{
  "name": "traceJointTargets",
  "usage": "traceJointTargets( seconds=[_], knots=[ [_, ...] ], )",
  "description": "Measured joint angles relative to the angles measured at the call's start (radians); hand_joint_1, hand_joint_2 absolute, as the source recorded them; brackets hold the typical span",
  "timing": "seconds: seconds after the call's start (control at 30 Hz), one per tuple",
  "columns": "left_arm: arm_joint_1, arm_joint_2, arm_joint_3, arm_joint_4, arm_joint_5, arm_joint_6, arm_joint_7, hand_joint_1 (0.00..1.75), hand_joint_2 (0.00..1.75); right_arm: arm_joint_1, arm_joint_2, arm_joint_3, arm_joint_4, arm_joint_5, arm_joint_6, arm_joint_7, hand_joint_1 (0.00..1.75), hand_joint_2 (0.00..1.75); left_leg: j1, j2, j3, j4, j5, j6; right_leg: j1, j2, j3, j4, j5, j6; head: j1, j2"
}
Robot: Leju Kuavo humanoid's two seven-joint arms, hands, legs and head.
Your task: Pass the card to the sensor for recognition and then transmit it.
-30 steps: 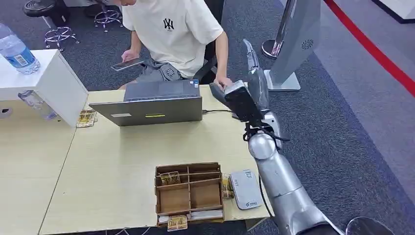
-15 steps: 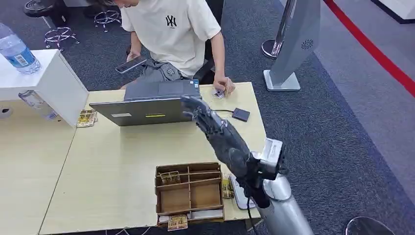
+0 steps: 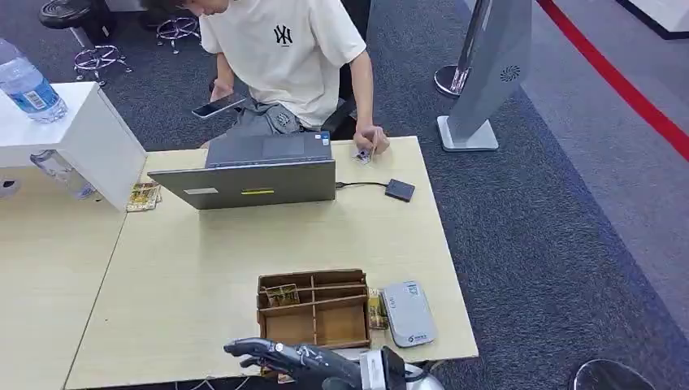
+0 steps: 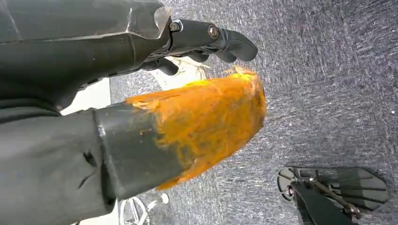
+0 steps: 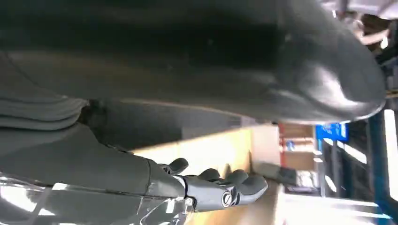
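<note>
A person seated behind the table presses a small card [image 3: 361, 154] onto its far edge with one hand [image 3: 372, 141]. The white sensor pad [image 3: 408, 313] lies flat at the near right, beside a wooden compartment box [image 3: 314, 313] holding a few cards. My right hand [image 3: 280, 356] hangs low at the table's front edge, just below the box, fingers stretched out with nothing in them; the right wrist view shows its fingers [image 5: 220, 187] bare. My left hand [image 4: 187, 122], its thumb wrapped in orange tape, hangs over the carpet with no object in it.
A grey laptop [image 3: 252, 183] stands at the far side of the pale table [image 3: 203, 260], with a small black device [image 3: 399, 190] cabled to it. A white box [image 3: 89, 138] with a water bottle [image 3: 28, 85] is at the left. Loose cards [image 3: 144, 196] lie by it.
My right arm has swung down from beside the person's hand at the far edge to the table's front edge. The person now holds the card down on the table.
</note>
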Motion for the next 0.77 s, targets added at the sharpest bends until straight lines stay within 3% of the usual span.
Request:
traceJointTargets(
  seconds=[0.23, 0.5, 0.77],
  knots=[
    [-0.002, 0.0, 0.0, 0.0, -0.002, 0.001, 0.0, 0.0, 0.0, 0.007, -0.028, 0.095, 0.119, 0.032, -0.011, -0.003, 0.0, 0.0, 0.0, 0.0, 0.0, 0.0, 0.0, 0.0, 0.0, 0.0, 0.0, 0.0, 0.0, 0.0, 0.0, 0.0],
    [-0.003, 0.0, 0.002, 0.0, 0.0, 0.002, -0.003, 0.0, 0.0, -0.049, -0.046, 0.162, 0.271, 0.26, -0.152, -0.028, 0.0, 0.0, 0.0, 0.0, 0.0, 0.0, 0.0, 0.0, 0.0, 0.0, 0.0, 0.0, 0.0, 0.0, 0.0, 0.0],
    [-0.004, 0.0, 0.017, 0.0, 0.003, 0.002, -0.006, 0.0, 0.0, -0.094, -0.021, 0.197, 0.407, 0.355, -0.253, -0.04, 0.0, 0.0, 0.0, 0.0, 0.0, 0.0, 0.0, 0.0, 0.0, 0.0, 0.0, 0.0, 0.0, 0.0, 0.0, 0.0]
  ],
)
